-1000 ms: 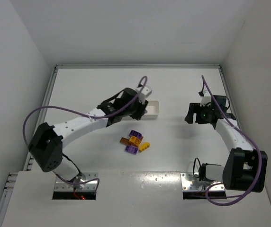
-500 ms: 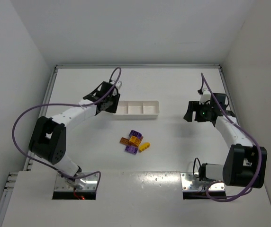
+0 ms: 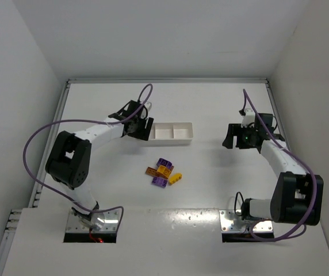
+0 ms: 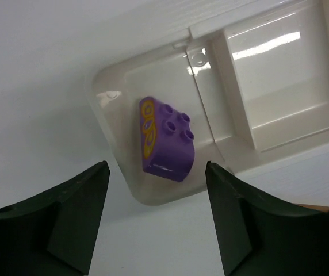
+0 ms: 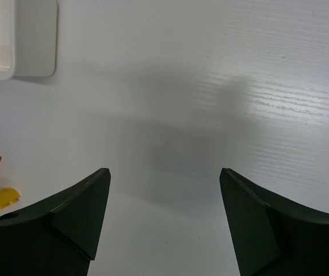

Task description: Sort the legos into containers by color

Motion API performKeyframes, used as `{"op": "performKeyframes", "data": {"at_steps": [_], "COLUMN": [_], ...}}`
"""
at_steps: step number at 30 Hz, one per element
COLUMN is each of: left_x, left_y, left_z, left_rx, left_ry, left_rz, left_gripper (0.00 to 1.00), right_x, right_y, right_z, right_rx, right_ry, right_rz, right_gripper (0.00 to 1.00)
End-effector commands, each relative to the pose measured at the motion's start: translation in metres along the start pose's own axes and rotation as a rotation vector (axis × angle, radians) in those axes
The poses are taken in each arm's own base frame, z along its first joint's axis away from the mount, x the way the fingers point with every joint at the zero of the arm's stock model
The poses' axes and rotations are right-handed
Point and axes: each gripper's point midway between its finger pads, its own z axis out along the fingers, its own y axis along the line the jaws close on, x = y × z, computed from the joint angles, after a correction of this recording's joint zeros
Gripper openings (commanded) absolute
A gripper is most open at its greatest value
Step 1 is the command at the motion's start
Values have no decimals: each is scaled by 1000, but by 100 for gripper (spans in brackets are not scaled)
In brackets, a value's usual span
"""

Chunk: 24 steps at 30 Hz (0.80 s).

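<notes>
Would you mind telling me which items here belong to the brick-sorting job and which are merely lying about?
Belongs to the job:
- long white plastic three-compartment tray
- purple studded plastic brick, lying in the tray's end compartment
- cluster of purple, yellow and orange-brown bricks on the table

Lying about:
- nothing loose; only fixtures: purple cables, metal base plates

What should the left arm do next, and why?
Probably lift the left pincer and swing it toward the loose bricks. It hangs open and empty, the purple brick already lies in the tray's end compartment, and the others sit unsorted on the table.
</notes>
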Motion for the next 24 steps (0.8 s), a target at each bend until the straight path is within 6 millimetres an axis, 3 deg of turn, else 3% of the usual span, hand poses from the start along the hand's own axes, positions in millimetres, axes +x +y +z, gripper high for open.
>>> {"op": "performKeyframes", "data": {"at_steps": [1,5,7,8,12,13,17,20,22,24], "left_x": [-15,-32,-25,-33,-14,-1,38,58,65,69], "left_y": [4,-5,-16,-30,-59,-68,-96,-114,-121,-133], "left_z": [-2,-23,-34,-55,-94,-100,-114,-110,-106,-101], "left_rx": [-8,50,128,225,437,479,651,719,728,726], "left_ry": [-30,-106,-121,-178,-247,-220,-145,-102,-90,-67], "left_rz": [-29,-32,14,85,307,400,568,685,737,790], "left_gripper": [76,76,76,76,76,76,74,72,71,62], "right_x": [-20,-20,-20,-22,-17,-19,-17,-18,-18,-15], "right_y": [6,6,6,8,10,13,20,25,24,24], "right_z": [-1,-1,-1,-4,-6,-8,-9,-10,-9,-10], "right_rx": [-25,-25,-25,-34,-52,-65,-109,-136,-136,-137], "right_ry": [-49,-49,-49,-59,-62,-72,-68,-70,-71,-62], "right_rz": [-24,-24,-24,-29,-41,-45,-65,-76,-85,-81], "right_gripper": [77,77,77,77,79,79,79,79,79,79]}}
